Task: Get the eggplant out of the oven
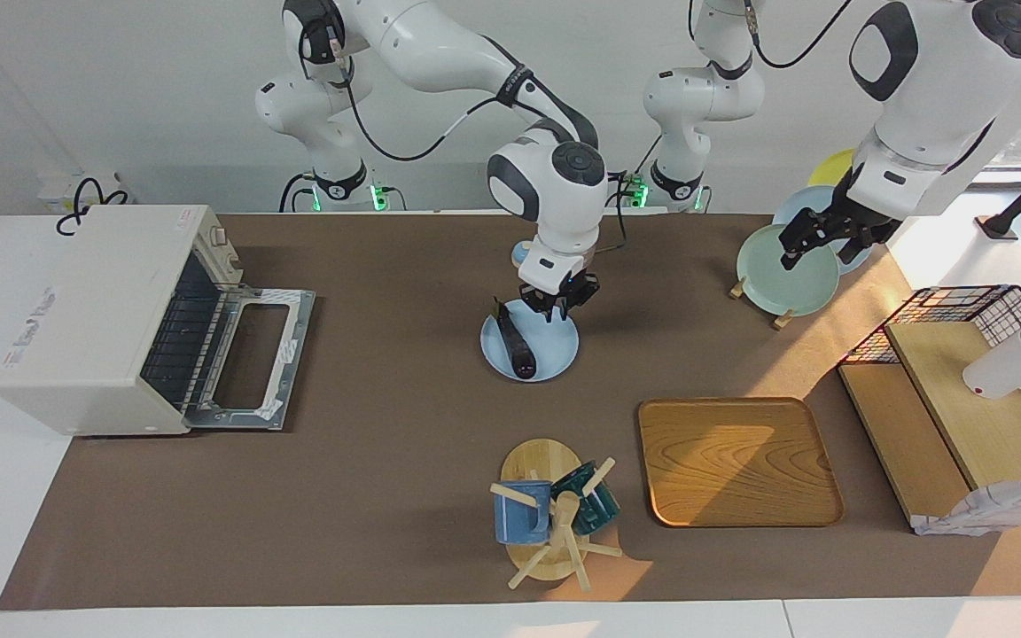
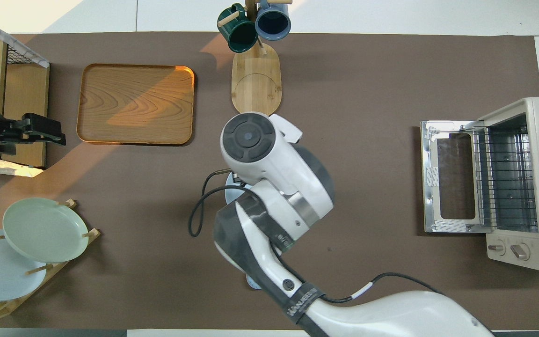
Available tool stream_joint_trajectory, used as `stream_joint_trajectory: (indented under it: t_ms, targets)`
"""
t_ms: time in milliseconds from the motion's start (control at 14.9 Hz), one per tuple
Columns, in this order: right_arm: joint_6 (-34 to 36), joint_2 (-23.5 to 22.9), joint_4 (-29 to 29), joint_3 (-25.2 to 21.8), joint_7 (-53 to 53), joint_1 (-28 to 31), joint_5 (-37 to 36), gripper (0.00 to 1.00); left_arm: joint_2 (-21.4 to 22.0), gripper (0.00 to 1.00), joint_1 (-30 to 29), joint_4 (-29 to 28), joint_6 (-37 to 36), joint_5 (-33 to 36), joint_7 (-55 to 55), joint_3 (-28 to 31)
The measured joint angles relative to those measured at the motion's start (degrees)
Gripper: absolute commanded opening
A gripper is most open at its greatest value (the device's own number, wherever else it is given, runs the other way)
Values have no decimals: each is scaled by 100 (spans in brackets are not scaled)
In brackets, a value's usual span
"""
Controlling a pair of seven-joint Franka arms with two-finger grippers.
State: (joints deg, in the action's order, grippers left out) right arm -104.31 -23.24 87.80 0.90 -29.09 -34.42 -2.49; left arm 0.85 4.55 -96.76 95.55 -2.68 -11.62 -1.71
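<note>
The dark purple eggplant [image 1: 515,344] lies on a light blue plate [image 1: 557,347] in the middle of the table, outside the oven. The cream-white oven [image 1: 85,310] stands at the right arm's end with its door [image 1: 249,359] folded down and its rack bare; it also shows in the overhead view [image 2: 531,187]. My right gripper [image 1: 557,308] is closing above the plate's rim nearest the robots, beside the eggplant's stem end. In the overhead view the right arm hides the eggplant and nearly all of the plate. My left gripper [image 1: 816,252] waits open near the wire shelf.
A plate rack [image 1: 785,270] with several plates stands near the left arm's base. A wooden tray [image 1: 736,461] and a mug tree [image 1: 555,518] with two mugs lie farther from the robots than the plate. A wire shelf [image 1: 962,390] is at the left arm's end.
</note>
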Motion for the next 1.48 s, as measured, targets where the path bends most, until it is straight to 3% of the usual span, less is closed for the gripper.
stream_joint_trajectory:
  t_ms: [134,336,538,806,1008,1277,1478]
  targets:
    - [324,135,230,-1,204,332,-524,0,-7,100,384,-193,292,-1,-539,-33]
    - [313,322,1052,-5,259,820,-1334,0,-116,100,1211,-553,913,-3,-1467,-78]
    - [134,435,1547,-7,590,1461,-1454,0,-574,100,1976,-719,1625,-92,-2080,-102]
    - [-784,642,2438,-4,762,1948,-1485,0,-1334,100,2790,-847,2802,-238,-2878,-104]
    - [-1225,754,3008,-3,943,2117,-1884,0,-1669,100,3163,-1013,3387,-250,-3117,-100]
    - [-1263,841,3126,-1,1093,2205,-2068,0,-2129,99,3460,-1069,3914,-256,-3267,-96]
    - [-1282,876,3232,-2,1210,2308,-2196,0,-2223,91,3496,-1081,3988,-256,-3274,-90]
